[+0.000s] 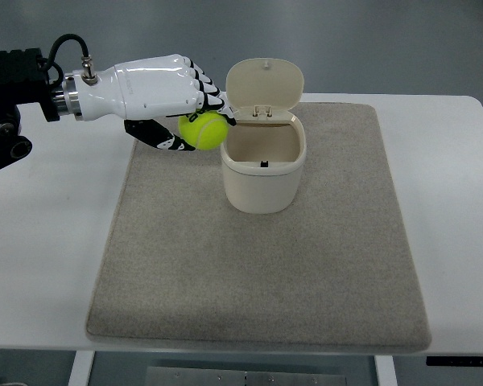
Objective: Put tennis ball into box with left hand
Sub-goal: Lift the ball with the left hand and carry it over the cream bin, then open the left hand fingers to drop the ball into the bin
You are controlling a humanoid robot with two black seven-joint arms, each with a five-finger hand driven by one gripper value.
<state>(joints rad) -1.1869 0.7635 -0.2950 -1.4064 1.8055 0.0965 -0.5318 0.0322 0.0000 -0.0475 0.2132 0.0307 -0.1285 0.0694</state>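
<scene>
The tennis ball (203,130) is already picked up and carried most of the way: it hangs in the left hand (165,100) just to the left of the box (262,173), a small cream bin with a hinged flip lid (265,84) standing open and tilted back on the far side. What is left, by my reading, is the short move to the right to bring the ball over the open mouth, and then the release; the ball is not yet above the opening but beside its left rim, at about rim height or a little above, as far as a steep downward look can tell. The inside of the box appears empty apart from a small dark mark near the front wall. The left arm comes in from the far left edge, forearm roughly level and pointing right, the white back of the hand turned up toward the camera. Its fingers (208,88) curl over the top of the ball while the dark-padded thumb (154,137) presses in from beneath on the near side, so the ball is pinched between them. The box stands on a grey mat (258,273) spread over the white table (48,241). The right arm does not show.
</scene>
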